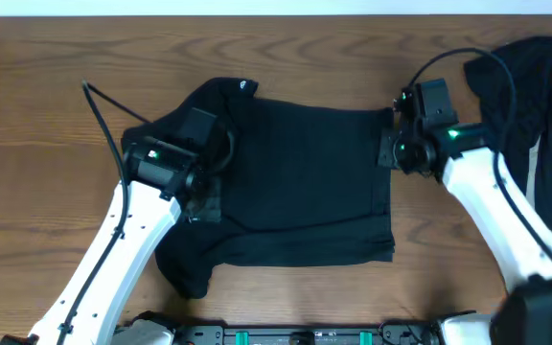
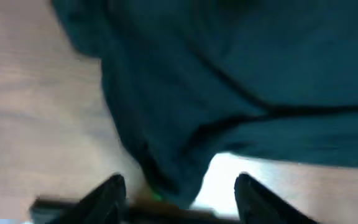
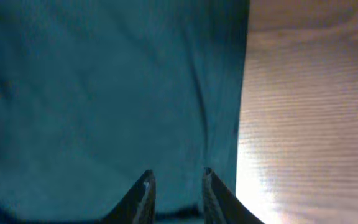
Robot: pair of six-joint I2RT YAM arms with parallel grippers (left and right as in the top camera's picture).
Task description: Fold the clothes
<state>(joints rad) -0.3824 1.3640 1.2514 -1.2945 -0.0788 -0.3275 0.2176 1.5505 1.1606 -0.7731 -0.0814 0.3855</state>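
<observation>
The clothes [image 1: 295, 182], a black garment, lie spread flat in the middle of the table, with a tiny white logo [image 1: 245, 86] at the far left corner. My left gripper [image 1: 204, 196] hovers over the garment's left edge. In the left wrist view it [image 2: 179, 186] is open, and a fold of the dark fabric [image 2: 229, 74] lies between the wide-apart fingers without being pinched. My right gripper [image 1: 388, 149] is at the garment's right edge. In the right wrist view it [image 3: 178, 179] stands narrowly open well above the fabric [image 3: 104, 81], close to the hem.
A second heap of dark cloth [image 1: 530, 77] lies at the far right corner, behind the right arm. A black cable [image 1: 103, 105] runs along the left arm. The arms' base rail [image 1: 305, 335] runs along the near edge.
</observation>
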